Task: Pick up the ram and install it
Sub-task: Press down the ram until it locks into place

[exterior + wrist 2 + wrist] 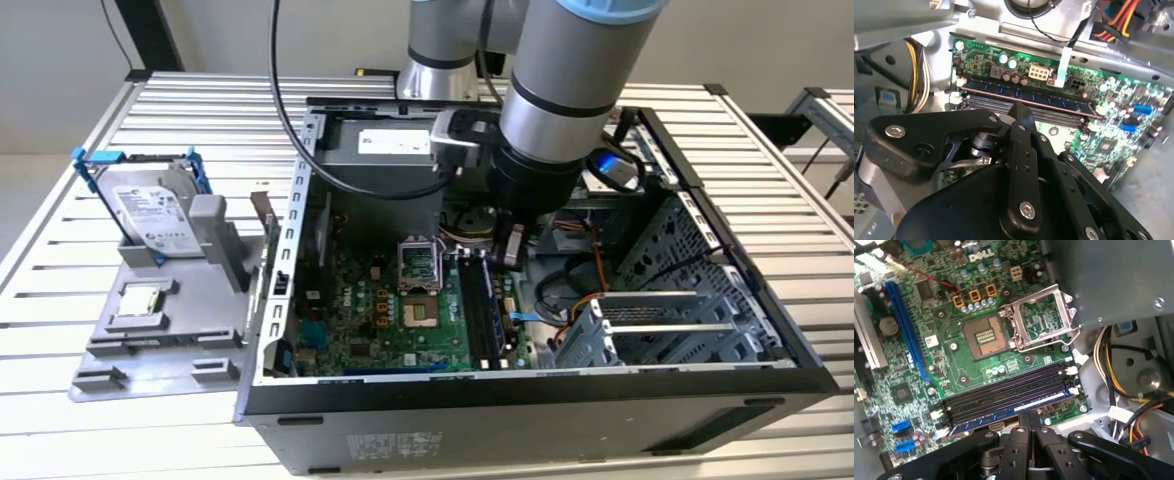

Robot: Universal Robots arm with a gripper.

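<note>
RAM (pixel 1009 409), one dark blue stick with a row of black chips, stands on edge in the outermost of the long black memory slots (pixel 1004 392) on the green motherboard (pixel 944 365). In the first wrist view I count three black slots lying empty alongside it, so four parallel rows in all. In the second wrist view the same stick (pixel 1029 97) runs across the board just beyond the fingertips.

One gripper (pixel 1029 416) hangs directly over the stick, its two black fingers (pixel 1024 426) pressed together with no gap between them and nothing held, their tips at or just above the stick's top edge; whether they touch it I cannot tell. In the exterior view the gripper (pixel 509 258) reaches down inside the open computer case (pixel 534 410), beside the one bare processor socket (pixel 414 262).

Outside the case, on the slatted table (pixel 80 440) at the exterior view's left, one silver hard drive (pixel 150 212) in a blue bracket leans on a grey holder (pixel 160 335).
</note>
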